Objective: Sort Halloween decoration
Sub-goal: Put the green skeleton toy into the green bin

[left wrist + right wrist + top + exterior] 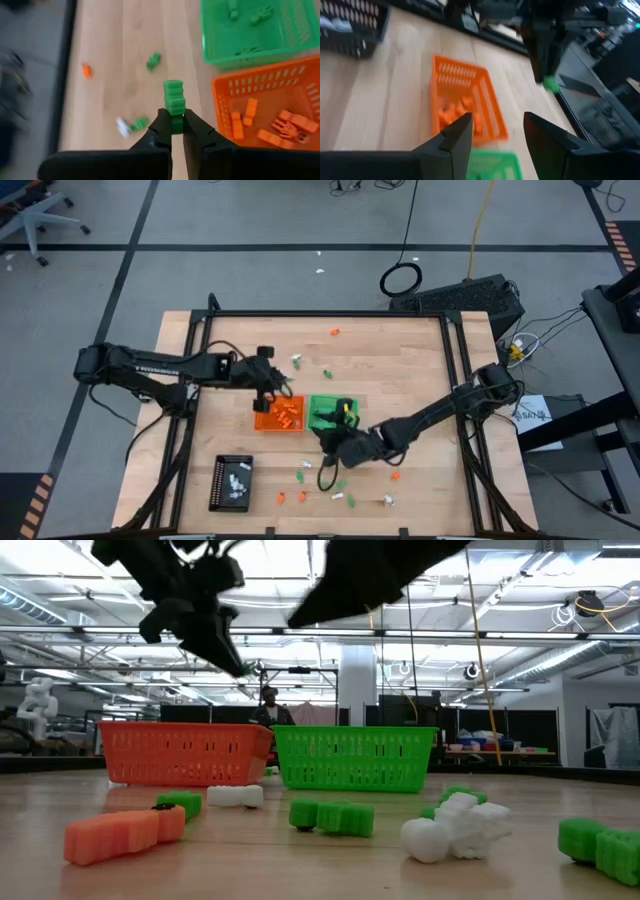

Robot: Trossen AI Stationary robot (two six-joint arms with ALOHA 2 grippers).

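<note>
The left gripper (177,131) is up in the air by the far edge of the orange tray (279,415), and its two fingers are squeezed tight on a little green trinket (174,99). I think it holds the piece high so it can carry it over the tray walls without bumping them. Green things go with green, so the piece most likely belongs in the green tray (331,412), which sits right beside the orange one and touches it. The green trinket is a long bumpy stick. Its long side points straight out from the fingertips, in line with the fingers, and only its near end is pinched. That leaves most of it sticking out, so it could drop neatly when the fingers let go. The right gripper (495,132) hangs near the front corner of the green tray with its fingers spread apart and nothing between them, maybe to stay out of the way or to reach for the next piece. Orange pieces (287,125) already lie in the orange tray, and white ones (237,481) lie in the black tray (221,491). More loose trinkets (331,816) are scattered on the table (400,360), some at the front and some at the back.
</note>
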